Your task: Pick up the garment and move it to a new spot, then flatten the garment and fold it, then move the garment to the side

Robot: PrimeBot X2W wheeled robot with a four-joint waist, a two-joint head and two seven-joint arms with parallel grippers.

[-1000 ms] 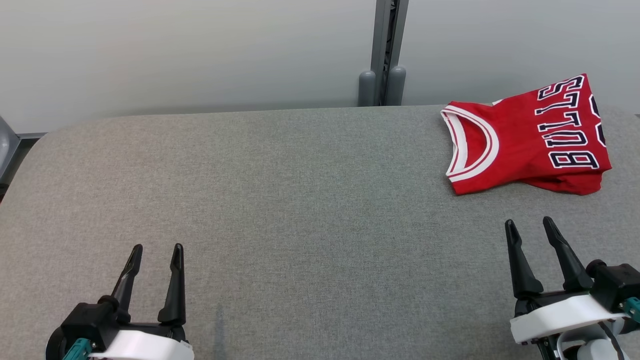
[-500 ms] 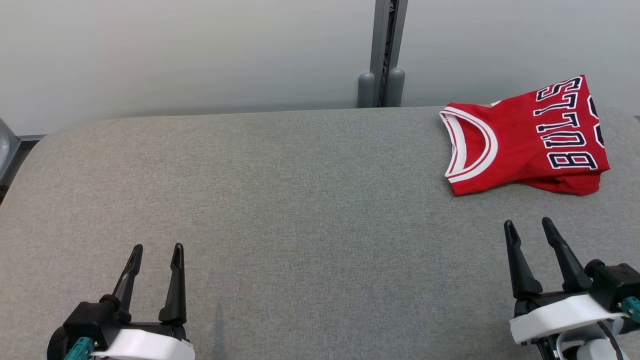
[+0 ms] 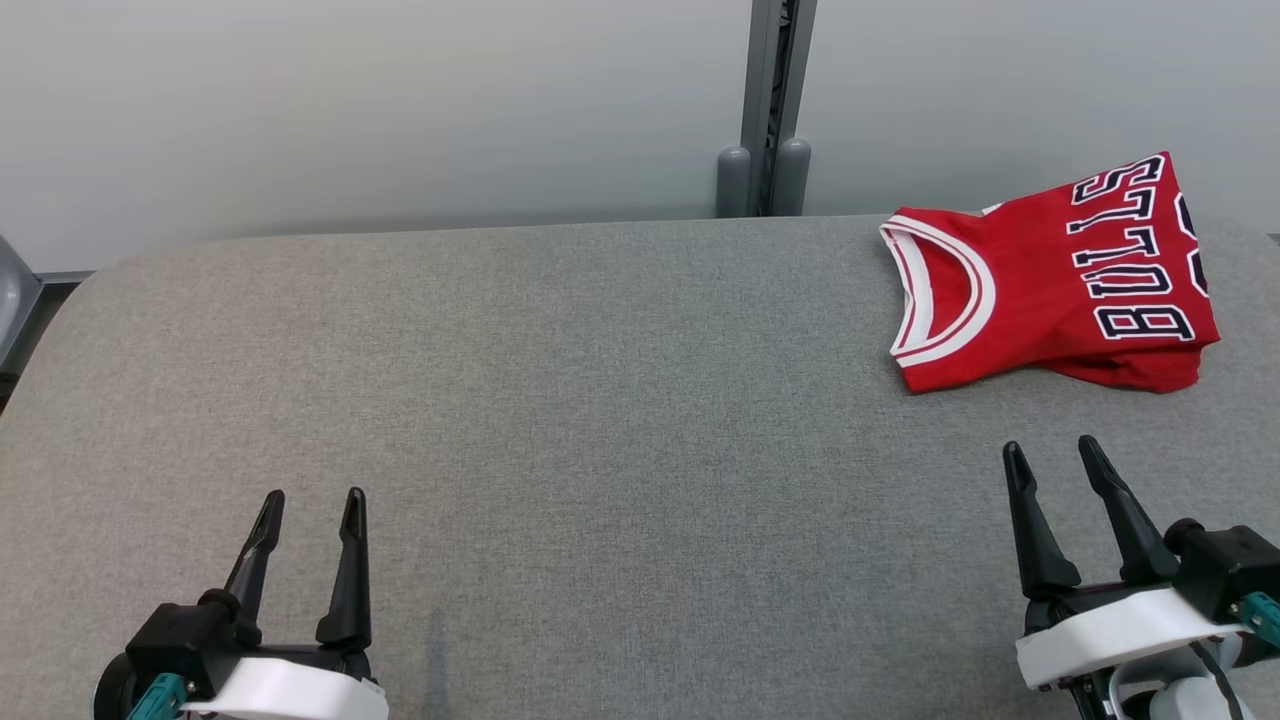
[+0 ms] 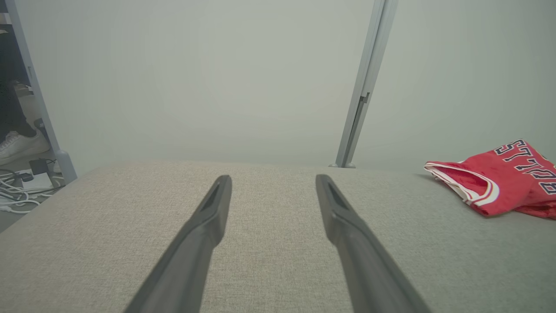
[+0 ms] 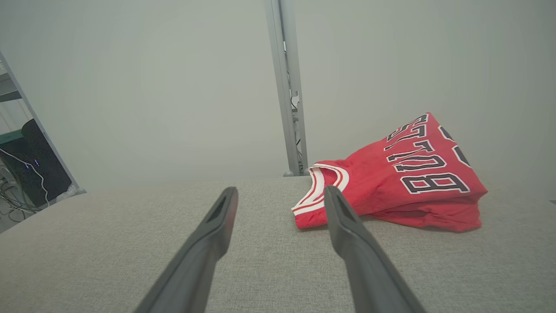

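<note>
1. Jaws on both arms stand released and grasp nothing. The left fingers (image 3: pixel 350 570) and the right fingers (image 3: pixel 1035 540) are each spread, with bare bench cloth showing between them.
2. Right of the grey post (image 3: pixel 770 100), a red jersey (image 3: pixel 1050 290) lies folded on the bench (image 3: pixel 600 400), close to its far edge. Its white-trimmed neck opening is turned toward the post, and the dark "BULLS" lettering sits on the part farther from it.
3. On the near side of the bench, right of the post, the right jaws point their tips toward the jersey (image 5: pixel 391 187) — near it, but not touching.
4. Well to the left of the post, also on the near side, the left jaws sit well apart from the jersey (image 4: pixel 499 191).
5. Grey woven fabric covers the bench, whose corners are rounded. The post rises just behind its far edge, between pale wall panels (image 3: pixel 350 100).
6. Far to the left of the post, past the end of the bench, the left wrist view shows white cables (image 4: pixel 13 191) and a white shoe (image 4: pixel 17 145) — both on the floor.
</note>
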